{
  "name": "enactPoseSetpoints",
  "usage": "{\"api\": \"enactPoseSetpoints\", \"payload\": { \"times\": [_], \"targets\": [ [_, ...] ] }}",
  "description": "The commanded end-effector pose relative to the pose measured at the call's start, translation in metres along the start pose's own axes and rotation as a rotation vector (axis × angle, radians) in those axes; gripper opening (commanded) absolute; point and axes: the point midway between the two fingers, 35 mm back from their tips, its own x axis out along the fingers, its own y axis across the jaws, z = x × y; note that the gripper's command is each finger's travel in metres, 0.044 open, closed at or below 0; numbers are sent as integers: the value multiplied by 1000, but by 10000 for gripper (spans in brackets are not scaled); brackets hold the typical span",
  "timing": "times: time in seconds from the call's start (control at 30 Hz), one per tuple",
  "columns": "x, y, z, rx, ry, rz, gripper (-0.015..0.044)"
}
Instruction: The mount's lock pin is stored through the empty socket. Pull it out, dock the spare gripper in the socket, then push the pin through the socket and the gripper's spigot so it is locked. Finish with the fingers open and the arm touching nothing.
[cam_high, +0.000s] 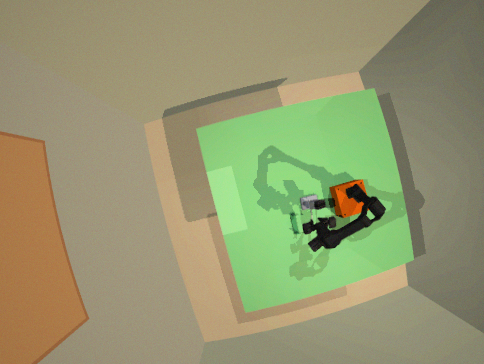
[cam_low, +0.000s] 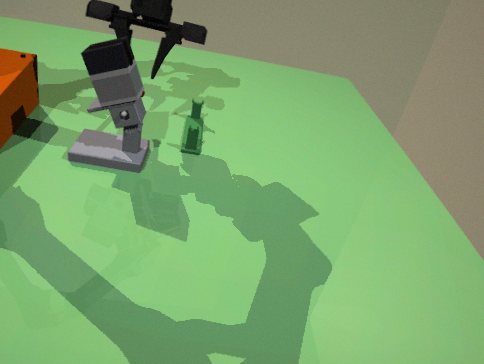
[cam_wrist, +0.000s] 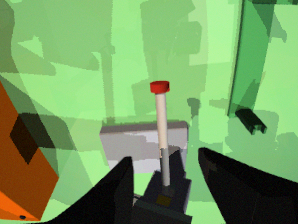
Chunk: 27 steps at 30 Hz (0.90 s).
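Note:
The grey mount (cam_high: 306, 199) (cam_low: 90, 145) (cam_wrist: 137, 147) stands on the green surface. The spare gripper (cam_high: 324, 203) (cam_low: 114, 75), a grey block with a black top, sits tilted on the mount's socket. The lock pin (cam_wrist: 162, 120) has a red head and pale shaft; a long stretch of shaft shows between the head and the dark parts at the socket. Its round tip shows in the socket's near-side hole in the exterior view. My gripper (cam_high: 318, 220) (cam_low: 142, 72) (cam_wrist: 165, 159) is part open, its fingers standing off either side of the shaft, holding nothing. One fingertip is hidden in the exterior view.
A green stand (cam_high: 294, 223) (cam_low: 192, 135) (cam_wrist: 250, 60) with a dark forked piece stands beside the mount. An orange box (cam_high: 345, 202) (cam_low: 12, 87) (cam_wrist: 32, 185) lies on the mount's other side, under the arm's base. Arm shadows cross the green surface.

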Motion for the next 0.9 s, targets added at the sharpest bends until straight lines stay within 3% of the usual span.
{"api": "enactPoseSetpoints", "payload": {
  "times": [0.0,0.23,0.53,0.87],
  "targets": [
    [-10,0,4,1,-2,0,200],
    [-26,1,10,-5,3,-3,200],
    [-19,0,7,-7,5,-4,436],
    [-19,0,7,-7,5,-4,440]
  ]
}}
